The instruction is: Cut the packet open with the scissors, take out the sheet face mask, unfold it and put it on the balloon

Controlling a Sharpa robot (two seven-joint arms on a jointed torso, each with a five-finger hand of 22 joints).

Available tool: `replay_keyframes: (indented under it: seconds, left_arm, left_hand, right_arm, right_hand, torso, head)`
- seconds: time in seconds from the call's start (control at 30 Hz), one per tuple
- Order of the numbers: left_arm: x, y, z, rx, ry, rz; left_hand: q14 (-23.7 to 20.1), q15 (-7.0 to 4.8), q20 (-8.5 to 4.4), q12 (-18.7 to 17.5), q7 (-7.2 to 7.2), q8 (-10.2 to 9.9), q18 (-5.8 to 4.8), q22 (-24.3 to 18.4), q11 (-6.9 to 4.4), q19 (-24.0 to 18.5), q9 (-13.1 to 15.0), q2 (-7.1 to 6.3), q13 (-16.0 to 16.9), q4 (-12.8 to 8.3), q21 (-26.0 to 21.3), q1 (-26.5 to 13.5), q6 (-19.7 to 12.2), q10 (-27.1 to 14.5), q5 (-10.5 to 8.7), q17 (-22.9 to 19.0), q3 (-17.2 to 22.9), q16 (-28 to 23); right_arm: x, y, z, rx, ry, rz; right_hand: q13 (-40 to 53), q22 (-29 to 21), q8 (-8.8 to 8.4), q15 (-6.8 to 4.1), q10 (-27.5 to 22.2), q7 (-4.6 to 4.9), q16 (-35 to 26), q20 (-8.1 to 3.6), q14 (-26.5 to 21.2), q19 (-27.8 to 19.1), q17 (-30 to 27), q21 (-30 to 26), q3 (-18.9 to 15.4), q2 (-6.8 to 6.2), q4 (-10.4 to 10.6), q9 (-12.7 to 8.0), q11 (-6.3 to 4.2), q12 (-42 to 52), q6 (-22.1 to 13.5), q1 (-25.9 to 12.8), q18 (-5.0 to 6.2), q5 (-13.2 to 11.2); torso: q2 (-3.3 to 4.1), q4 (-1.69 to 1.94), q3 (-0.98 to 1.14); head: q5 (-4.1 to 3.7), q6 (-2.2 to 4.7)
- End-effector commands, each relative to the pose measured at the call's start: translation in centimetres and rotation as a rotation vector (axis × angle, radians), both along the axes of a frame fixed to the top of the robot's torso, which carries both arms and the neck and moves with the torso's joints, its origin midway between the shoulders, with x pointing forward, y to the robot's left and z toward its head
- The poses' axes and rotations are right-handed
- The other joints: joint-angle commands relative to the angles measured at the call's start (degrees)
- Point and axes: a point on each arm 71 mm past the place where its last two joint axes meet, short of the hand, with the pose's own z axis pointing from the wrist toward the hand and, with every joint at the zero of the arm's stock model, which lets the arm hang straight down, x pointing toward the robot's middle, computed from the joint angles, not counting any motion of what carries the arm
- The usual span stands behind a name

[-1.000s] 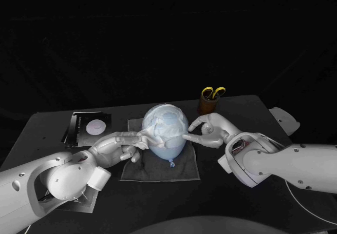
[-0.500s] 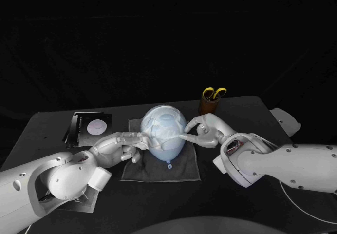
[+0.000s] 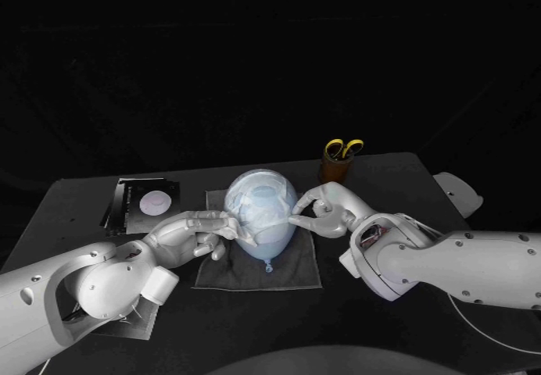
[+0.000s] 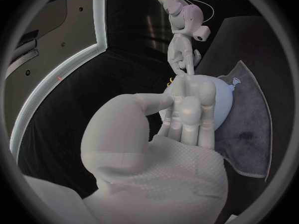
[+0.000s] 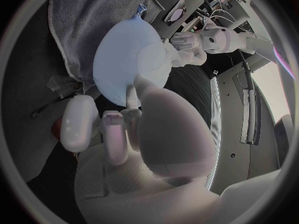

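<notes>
Left robot hand is reaching in with its fingers lying close together and pinching the mask's edge at one side of the balloon. Right robot hand is sitting on the opposite side, thumb and a finger curling into a little ring tip to tip right at the balloon's edge. I can't tell whether there's any mask caught between them.

So the balloon is sitting between the two hands, and the sheet face mask is lying on top of it, between the fingertips of both. The mask is looking thin, whitish and see-through, a bit wrinkly, covering the upper face of the pale blue balloon. The balloon's knot is pointing back toward the robot, and the whole thing is resting on a dark grey cloth under both hands.

Just behind the right hand a brown cup is standing with the yellow-handled scissors sticking up out of it. Out past the left hand, away from the balloon, the black packet is lying flat on the tabletop.
</notes>
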Motion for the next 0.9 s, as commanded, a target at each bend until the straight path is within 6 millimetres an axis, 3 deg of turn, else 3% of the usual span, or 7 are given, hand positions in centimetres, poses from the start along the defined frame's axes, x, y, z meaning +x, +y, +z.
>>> replay_keyframes:
  seconds: [0.03, 0.13, 0.3, 0.43, 0.77, 0.87, 0.9]
  left_arm:
    - [0.0, -0.1, 0.1, -0.001, -0.005, -0.002]
    - [0.1, 0.0, 0.1, 0.004, -0.005, 0.001]
    - [0.1, 0.2, 0.0, 0.026, -0.014, 0.001]
    - [0.1, 0.4, -0.2, 0.068, -0.035, -0.009]
    - [0.2, 1.9, -1.0, 0.258, -0.107, -0.064]
    - [0.3, 2.0, -1.2, 0.284, -0.110, -0.074]
    - [0.3, 2.0, -1.2, 0.288, -0.110, -0.078]
  left_hand:
    - [0.2, -0.05, -0.07, 0.3, 0.10, 0.4, 1.10, 0.0, 0.04, 0.3, 17.5, 0.50, 0.0, -0.2, 0.4, 0.0, 0.2, -0.5, 0.33, 0.1, -0.2, 0.3]
    - [0.3, -0.04, -0.05, 0.4, 0.11, 0.3, 1.09, 0.1, 0.05, 0.4, 17.5, 0.58, 0.2, -0.3, 0.4, 0.0, 0.2, -0.5, 0.34, 0.2, -0.2, 0.4]
    - [0.3, -0.04, -0.05, 0.4, 0.11, 0.3, 1.10, 0.1, 0.05, 0.4, 17.5, 0.58, 0.2, -0.3, 0.4, 0.0, 0.2, -0.5, 0.33, 0.2, -0.2, 0.4]
    - [0.3, -0.04, -0.05, 0.4, 0.11, 0.3, 1.11, 0.0, 0.05, 0.4, 17.5, 0.58, 0.2, -0.3, 0.4, 0.0, 0.2, -0.5, 0.33, 0.2, -0.2, 0.4]
    - [0.3, -0.05, -0.05, 0.4, 0.15, 0.0, 1.22, -0.4, 0.06, 0.1, 17.4, 0.34, 0.5, -0.8, 0.3, 0.2, 0.1, -0.8, 0.34, 0.2, -0.6, 0.4]
    - [0.3, -0.04, -0.05, 0.4, 0.18, -0.1, 1.23, -0.5, 0.09, 0.1, 17.3, 0.30, 0.5, -1.0, 0.3, 0.2, 0.1, -0.9, 0.33, 0.2, -0.7, 0.4]
    - [0.3, -0.03, -0.04, 0.4, 0.21, -0.2, 1.24, -0.6, 0.11, 0.1, 17.3, 0.31, 0.6, -1.0, 0.2, 0.2, 0.1, -1.0, 0.33, 0.1, -0.8, 0.4]
  right_arm:
    - [-0.1, 0.3, 0.4, -0.005, -0.050, 0.017]
    - [-0.2, 0.2, 0.5, 0.008, -0.067, 0.018]
    - [-0.2, -0.1, 0.8, 0.034, -0.101, 0.011]
    - [-0.2, -0.4, 0.9, 0.044, -0.119, 0.005]
    - [0.1, -1.8, 1.0, 0.046, -0.146, -0.026]
    - [0.3, -2.3, 1.1, 0.066, -0.174, -0.031]
    - [0.4, -2.4, 1.2, 0.075, -0.187, -0.029]
  right_hand:
    - [13.0, 10.2, -0.62, -0.60, 4.4, -0.40, 0.2, -0.12, 6.1, 0.6, 15.1, 0.9, 1.3, 0.17, -0.2, -0.3, -0.66, 1.5, 1.3, 1.0, -0.63, -0.2]
    - [14.0, 10.5, -1.16, -1.00, 5.2, -0.89, 0.2, -0.49, 6.1, 0.9, 15.1, 2.0, 3.5, 0.66, -1.2, -0.7, -1.10, 3.0, 2.4, 2.2, -0.80, -0.2]
    - [15.1, 11.1, -1.53, -0.56, 6.1, 0.17, 0.2, -0.35, 6.1, 1.7, 15.1, 4.9, 10.0, 0.36, -4.0, -0.6, -0.37, 4.6, 3.0, 2.1, -1.34, -0.2]
    - [15.1, 11.3, -1.18, -0.37, 6.1, 0.25, 0.2, -0.22, 6.1, 1.9, 15.1, 6.0, 13.4, -0.28, -5.5, -0.1, -0.25, 4.6, 3.0, 0.5, -1.47, -0.2]
    - [15.1, 10.9, -0.77, -0.35, 6.1, 0.18, 0.2, -0.16, 6.1, 1.3, 15.1, 4.9, 16.2, -1.43, -6.9, 0.6, -0.29, 4.6, 2.6, -2.6, -1.21, -0.3]
    - [8.3, 7.5, -2.99, 0.16, 0.2, 0.88, -1.5, 0.34, 5.3, -3.8, 12.1, -8.3, 15.0, -3.03, -6.1, -0.2, 0.39, -7.2, -0.1, -5.9, 1.06, -0.3]
    - [4.0, 5.4, -4.19, 0.71, -3.8, 1.80, -4.4, 0.60, 3.6, -7.0, 7.2, -16.2, 14.3, -3.90, -5.6, -0.6, 0.97, -14.8, -1.8, -7.1, 2.35, -0.2]
  torso:
    - [0.04, 0.02, 0.01]
    - [0.02, -0.03, 0.00]
    - [-0.06, 0.04, 0.03]
    - [-0.03, 0.04, 0.03]
    - [-0.01, 0.10, -0.04]
    - [0.00, 0.08, -0.09]
    - [0.00, 0.05, -0.10]
  head:
    - [-0.05, 0.01]
    - [-0.01, -0.05]
    - [-0.02, -0.02]
    - [0.05, -0.03]
    - [0.41, 0.14]
    - [0.54, 0.30]
    - [0.63, 0.37]
